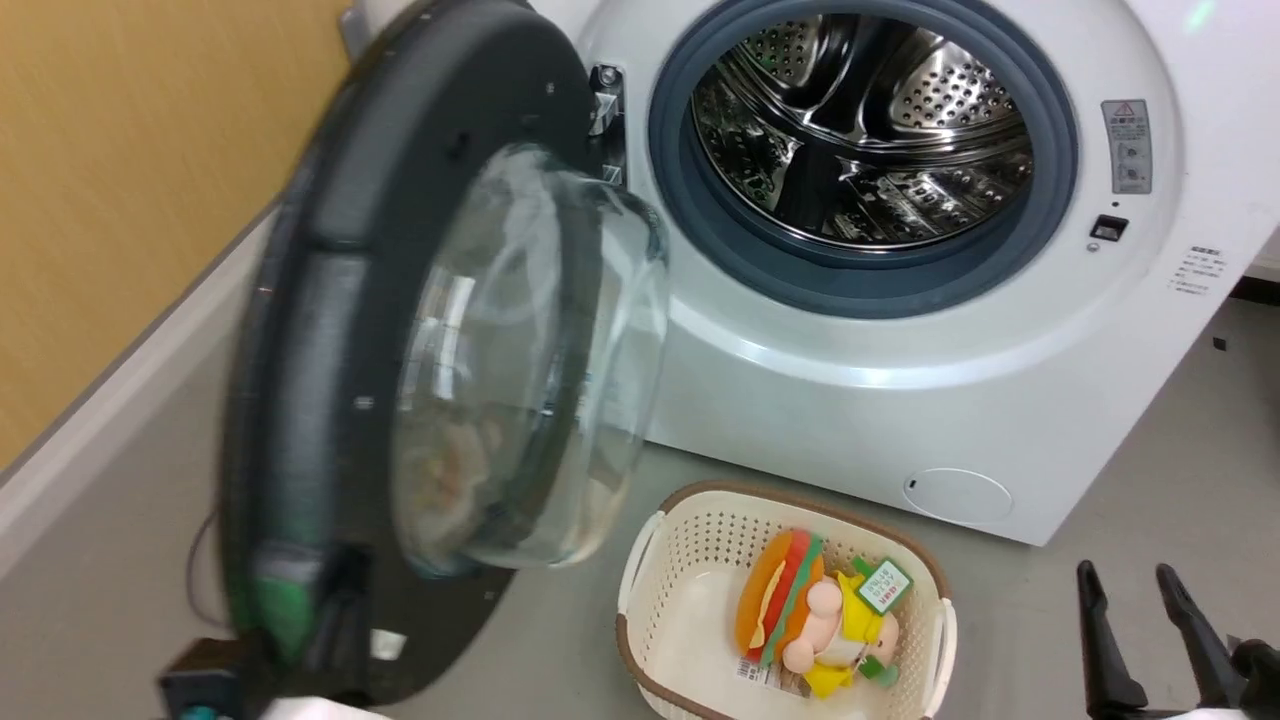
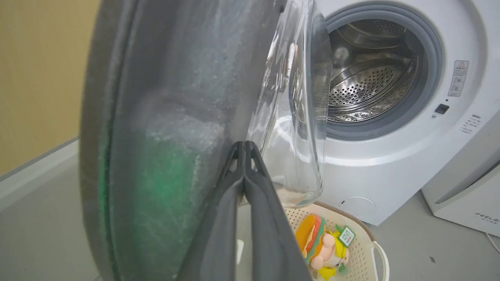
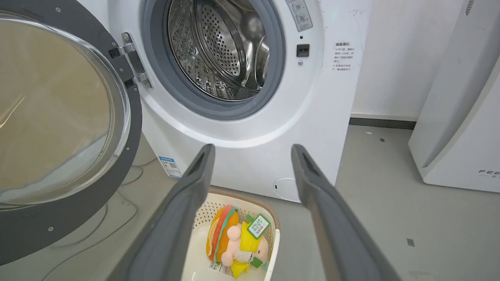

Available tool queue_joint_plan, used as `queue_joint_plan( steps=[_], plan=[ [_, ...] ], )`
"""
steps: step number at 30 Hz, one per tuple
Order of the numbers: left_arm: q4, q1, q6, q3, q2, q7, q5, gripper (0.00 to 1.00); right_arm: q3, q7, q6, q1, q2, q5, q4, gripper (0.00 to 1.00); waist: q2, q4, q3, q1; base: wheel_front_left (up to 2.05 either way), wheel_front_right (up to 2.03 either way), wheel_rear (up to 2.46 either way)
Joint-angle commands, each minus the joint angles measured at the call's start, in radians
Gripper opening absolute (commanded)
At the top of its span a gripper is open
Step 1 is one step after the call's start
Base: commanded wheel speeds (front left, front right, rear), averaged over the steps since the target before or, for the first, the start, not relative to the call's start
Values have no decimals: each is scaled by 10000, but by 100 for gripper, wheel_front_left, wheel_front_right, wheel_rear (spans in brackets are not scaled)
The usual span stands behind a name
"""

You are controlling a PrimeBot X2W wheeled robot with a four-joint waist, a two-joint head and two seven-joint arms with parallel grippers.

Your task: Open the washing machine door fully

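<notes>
Head view: washing machine door point(image 1: 330, 330) edge near wall point(image 1: 120, 200).

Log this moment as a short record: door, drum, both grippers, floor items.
door: washing machine door stands wide open, off the washing machine, hanging on its hinge
drum: drum exposed, looks empty
left gripper: left gripper, jaws shut, tips close to the door's inner face beside the glass window; contact unclear
right gripper: right gripper, jaws open, holding nothing, apart from the door
floor: basket with a plush toy inside, in front of the machine
</notes>
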Motion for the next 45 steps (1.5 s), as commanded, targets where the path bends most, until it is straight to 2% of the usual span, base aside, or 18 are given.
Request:
queue_joint_plan(
  steps=[1,5,9,10,13,19,24,28,35,40,43,45],
  plan=[
    [57,-164,60,137,85,-114,-30,0,13,-51,6,-62,34,-43,-81,100,0,-58,29,0,0,0,0],
    [638,-554,88,944,353,-497,-246,0,112,-55,6,-33,34,-65,-253,100,0,-275,67,0,0,0,0],
    [1516,-957,-120,1693,680,-897,-590,0,187,3,6,-14,34,-132,-479,100,0,-495,129,0,0,0,0],
    [2344,-1347,-393,2168,890,-1188,-910,0,234,102,6,-58,34,-197,-709,100,0,-635,269,0,0,0,0],
    [3335,-1827,-744,2626,1082,-1479,-1242,0,284,196,6,-154,34,-255,-935,100,0,-762,463,0,0,0,0],
    [5087,-2866,-1483,3099,1347,-1902,-1382,0,348,355,6,-294,34,-297,-1184,100,0,-946,810,0,0,0,0],
    [6314,-3537,-1872,3573,1442,-2021,-1240,0,446,434,6,-410,34,-299,-1235,100,0,-1100,982,0,0,0,0],
    [6752,-3847,-2175,4117,1427,-2033,-900,0,467,473,6,-432,34,-299,-1178,100,0,-1155,1008,0,0,0,0],
    [6240,-3232,-2388,4881,781,-2036,259,0,410,477,6,-234,34,-177,-896,100,0,-1132,473,0,0,0,0],
    [4759,-1965,-2325,5128,-297,-2036,1086,0,335,473,6,-4,34,-77,-778,100,0,-995,-23,0,0,0,0],
    [4193,-1206,-2344,5012,-953,-2036,1185,0,318,537,6,91,34,-61,-750,100,0,-941,-199,0,0,0,0],
    [3907,-807,-2347,4769,-1291,-2037,1289,34,301,589,6,137,34,-73,-744,100,0,-902,-289,0,0,0,0]
  ],
)
